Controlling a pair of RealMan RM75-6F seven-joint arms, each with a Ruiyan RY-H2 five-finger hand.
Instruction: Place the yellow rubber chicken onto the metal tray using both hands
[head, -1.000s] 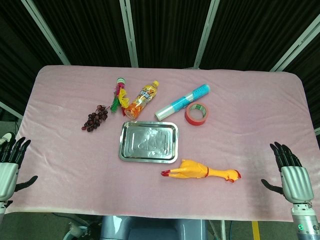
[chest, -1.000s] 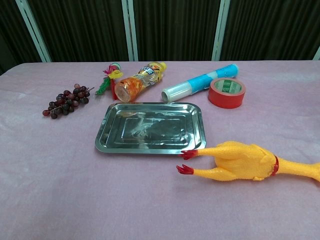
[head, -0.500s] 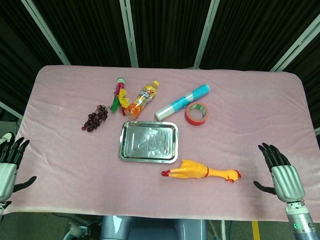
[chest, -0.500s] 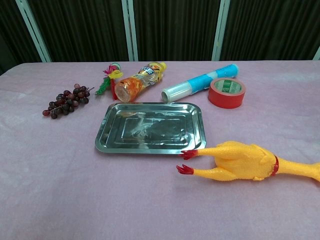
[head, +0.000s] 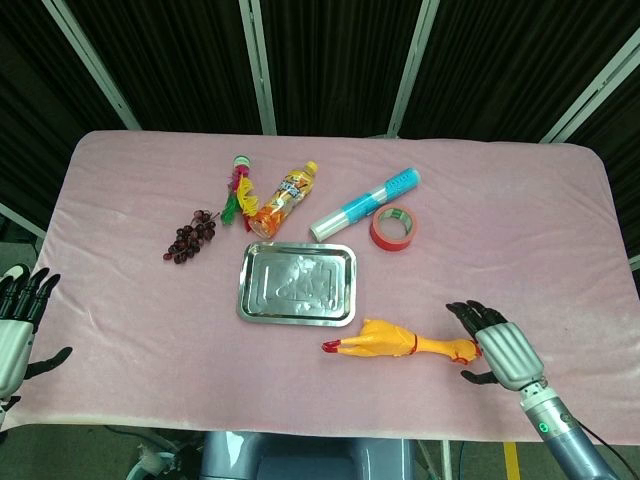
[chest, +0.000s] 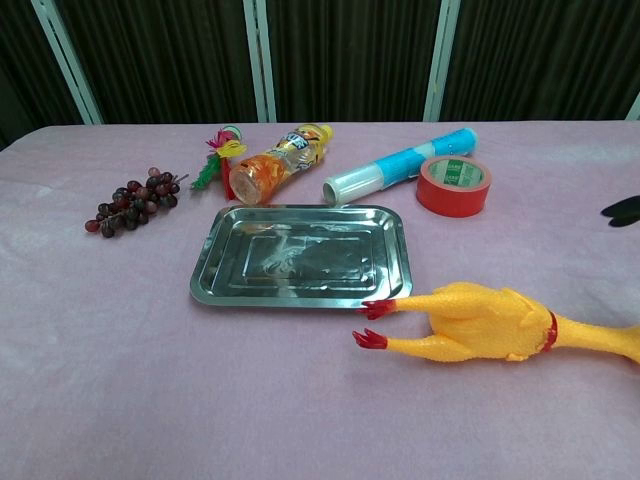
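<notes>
The dark fingers of the right hand are spread and empty, their tips just beside the red-combed head end of the yellow rubber chicken; whether they touch it cannot be told from the head view. The fingers of the left hand are likewise apart and hold nothing, at the table edge well to the left of the chicken. The chicken lies on its side on the pink cloth, just below the lower right corner of the shiny rectangular metal tray and apart from it, its red feet pointed toward the tray's side.

A one-sided lift could be risked: with only the right hand near, the soft, long body would probably sag or swing if taken by the head end alone. A sideways nudge from the spread fingers could also roll the chicken away from the tray, or a low carry could knock the tray's rim and shift it.

In the chest view only dark fingertips are seen at the right edge, the chicken's head is cut off, and the left hand is not shown. In the head view the left hand is cropped by the frame.
</notes>
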